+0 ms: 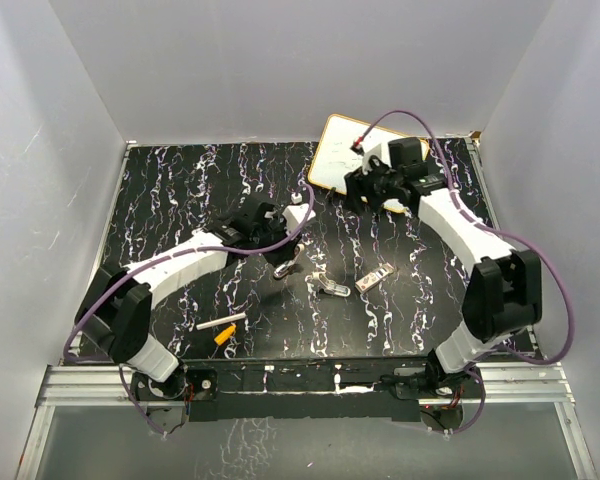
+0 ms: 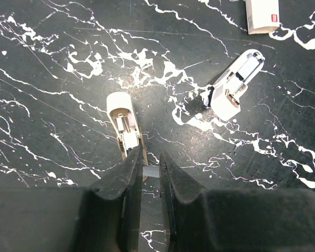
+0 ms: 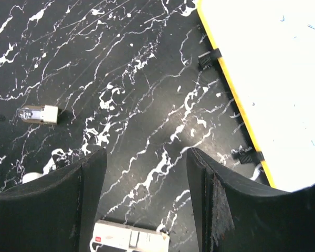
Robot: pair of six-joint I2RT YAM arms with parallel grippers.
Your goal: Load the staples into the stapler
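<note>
The stapler [image 1: 331, 287] lies opened, its two white and grey halves spread, mid-table; it also shows in the left wrist view [image 2: 234, 86]. My left gripper [image 1: 285, 262] [image 2: 150, 158] is just left of it, low over the table, jaws nearly closed on a small grey strip of staples [image 2: 151, 171]. A white and tan piece with a metal channel [image 2: 123, 123] lies right in front of its fingertips. A white staple box [image 1: 375, 279] [image 2: 262, 14] [image 3: 131, 237] lies right of the stapler. My right gripper [image 1: 358, 190] [image 3: 147, 157] is open and empty at the back.
A yellow-edged whiteboard [image 1: 342, 152] [image 3: 273, 79] lies at the back right, beside my right gripper. A white stick [image 1: 223, 322] and an orange piece [image 1: 224, 337] lie front left. A small white and metal item [image 3: 38, 114] lies left of the right gripper.
</note>
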